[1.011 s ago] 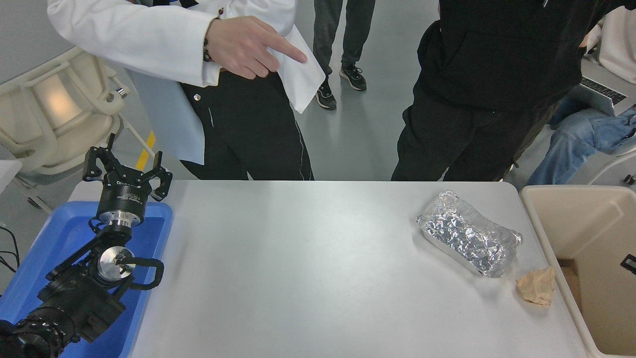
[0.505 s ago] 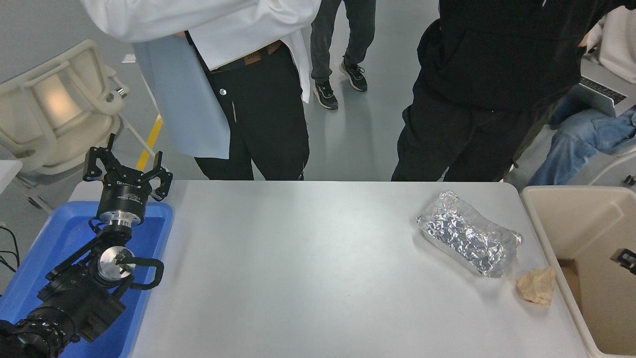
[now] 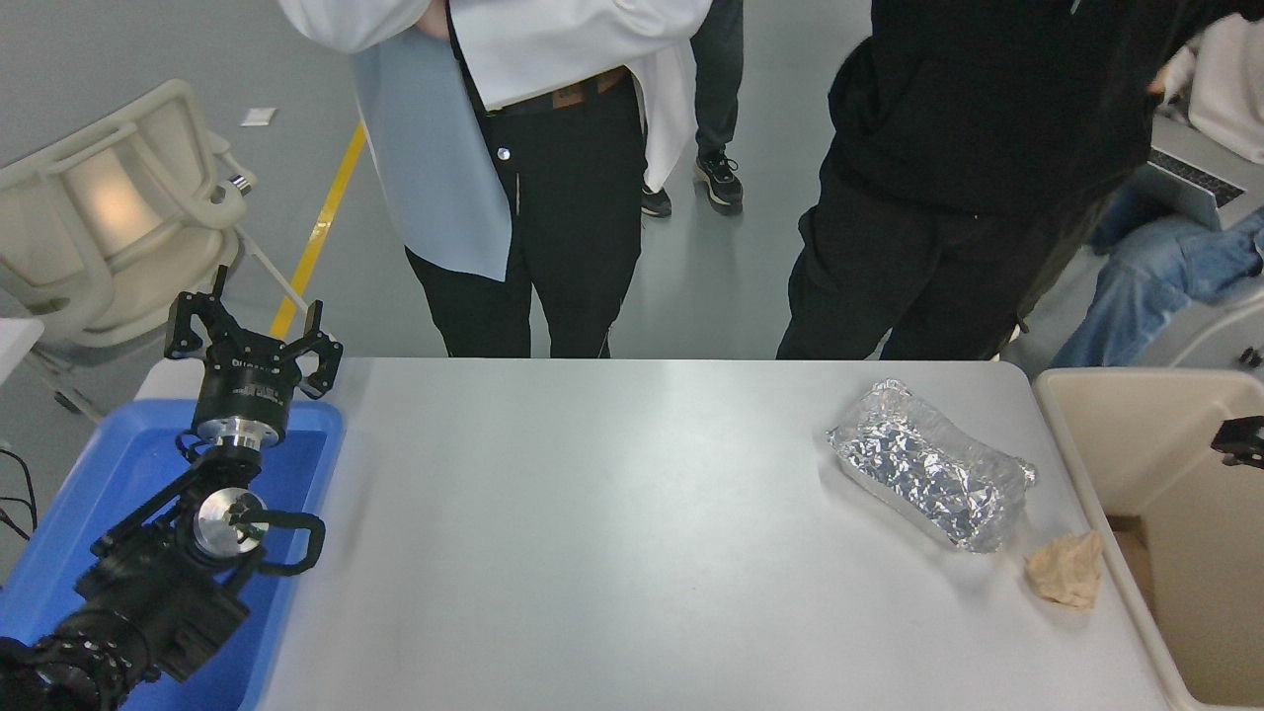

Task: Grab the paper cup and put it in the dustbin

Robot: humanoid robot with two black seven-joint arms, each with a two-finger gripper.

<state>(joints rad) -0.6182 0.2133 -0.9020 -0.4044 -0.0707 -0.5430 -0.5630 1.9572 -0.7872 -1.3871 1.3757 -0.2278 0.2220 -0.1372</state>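
Observation:
No paper cup shows anywhere in the head view. The beige dustbin [image 3: 1136,434] stands against the table's right edge, and its inside looks bare apart from a brown patch at the bottom. A small black part of my right gripper [image 3: 1242,439] pokes in from the right edge, above the dustbin's opening. Too little of it shows to tell how it stands or whether it holds anything. My left gripper [image 3: 252,321] is open and empty, parked at the lower left over the blue tray [image 3: 118,464].
A crinkled silver foil container [image 3: 928,479] lies at the table's right, with a crumpled tan paper wad [image 3: 1066,570] just in front of it near the dustbin. Two people stand at the far edge, one in a white coat [image 3: 553,59] and one in black [image 3: 948,148]. A cream chair [image 3: 109,207] is at the far left.
The black part of my right gripper has risen along the right edge over the dustbin. The person in white has stepped to the right and drawn the hand back. The left arm has not moved.

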